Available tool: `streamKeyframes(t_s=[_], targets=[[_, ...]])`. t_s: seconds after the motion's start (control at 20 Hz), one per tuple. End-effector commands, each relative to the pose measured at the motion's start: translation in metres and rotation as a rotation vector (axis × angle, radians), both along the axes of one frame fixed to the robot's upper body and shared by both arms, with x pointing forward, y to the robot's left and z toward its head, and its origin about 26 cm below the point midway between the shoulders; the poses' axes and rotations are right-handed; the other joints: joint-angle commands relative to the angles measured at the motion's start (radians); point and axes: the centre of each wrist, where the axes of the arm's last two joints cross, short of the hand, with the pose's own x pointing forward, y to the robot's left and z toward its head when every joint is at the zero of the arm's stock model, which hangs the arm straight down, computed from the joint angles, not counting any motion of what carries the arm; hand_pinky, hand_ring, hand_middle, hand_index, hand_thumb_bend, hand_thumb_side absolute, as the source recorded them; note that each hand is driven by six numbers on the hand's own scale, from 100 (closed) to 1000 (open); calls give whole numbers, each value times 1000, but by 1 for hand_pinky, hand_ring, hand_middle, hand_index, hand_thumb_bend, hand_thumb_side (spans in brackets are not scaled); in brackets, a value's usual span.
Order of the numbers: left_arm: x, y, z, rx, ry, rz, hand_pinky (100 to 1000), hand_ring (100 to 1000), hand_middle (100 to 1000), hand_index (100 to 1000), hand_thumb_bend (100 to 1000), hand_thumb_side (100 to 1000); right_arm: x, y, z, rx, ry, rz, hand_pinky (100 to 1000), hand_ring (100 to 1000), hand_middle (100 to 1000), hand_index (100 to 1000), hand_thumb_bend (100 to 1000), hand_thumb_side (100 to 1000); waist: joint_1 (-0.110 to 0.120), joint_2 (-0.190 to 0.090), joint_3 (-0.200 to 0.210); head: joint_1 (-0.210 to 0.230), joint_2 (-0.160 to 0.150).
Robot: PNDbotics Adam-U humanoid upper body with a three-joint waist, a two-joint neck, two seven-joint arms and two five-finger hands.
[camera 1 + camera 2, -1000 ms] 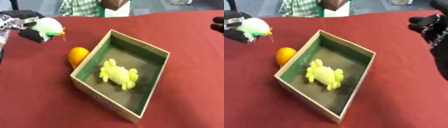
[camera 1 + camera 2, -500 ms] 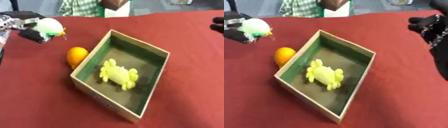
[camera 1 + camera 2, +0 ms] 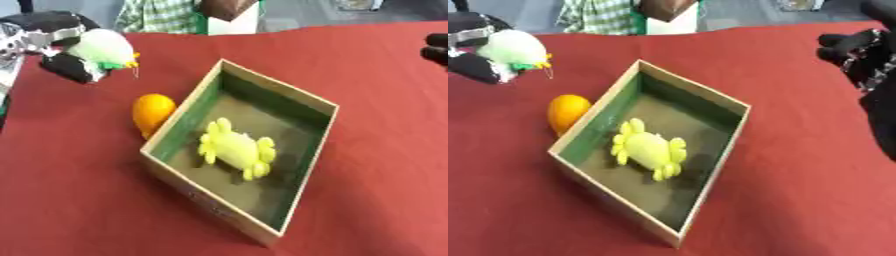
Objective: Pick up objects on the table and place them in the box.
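Note:
An open wooden box with green inner walls stands in the middle of the red table. Inside it lies a yellow-green plush toy. An orange round object rests on the cloth against the box's left wall. At the far left my left hand is shut on a pale green plush toy with an orange tip, held above the table left of the box. My right hand hangs at the right edge with fingers open, holding nothing.
The red tablecloth spreads wide in front of and to the right of the box. A person in a checked shirt sits beyond the table's far edge.

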Motion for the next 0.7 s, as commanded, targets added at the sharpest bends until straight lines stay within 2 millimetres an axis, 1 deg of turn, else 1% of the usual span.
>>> streamKeyframes(t_s=[0.05,0.1,0.15,0.25,0.35,0.5,0.65,0.7], targets=[[-13,-22,19,32,-97,-114,627,749,766,861,100,449,-3,-3,9,-5,-33,-10,855,809,569,915,100,664,-2,-24,-1,-3,-1],[-16,-31,19,43,-108,-154,627,749,766,862,100,486,-3,-3,9,-4,-34,-9,855,809,569,915,100,669,-2,-24,-1,-2,-1],[-19,-40,19,51,-116,-190,627,749,767,863,100,451,-3,-3,9,-3,-35,-10,855,809,569,915,100,664,-2,-25,-1,-1,-1],[-26,-55,18,64,-123,-243,626,749,767,863,100,453,-3,-3,10,1,-37,-12,854,808,569,914,100,664,-2,-26,-2,0,-2],[-34,-64,19,71,-124,-266,625,749,768,865,100,470,-3,-4,10,4,-38,-14,853,808,569,914,100,666,-1,-26,-3,0,-2],[-38,-86,7,76,-75,-319,623,750,770,869,100,493,-3,-4,12,8,-44,-13,853,808,570,913,100,667,0,-28,-6,2,-1],[-38,-98,2,79,-57,-328,623,750,770,869,100,492,-3,-4,12,9,-45,-15,853,808,570,913,100,667,0,-29,-5,0,-1],[-38,-100,1,79,-54,-331,619,748,766,871,100,513,-3,-4,12,10,-45,-15,853,808,569,913,100,665,1,-28,-5,1,0]])
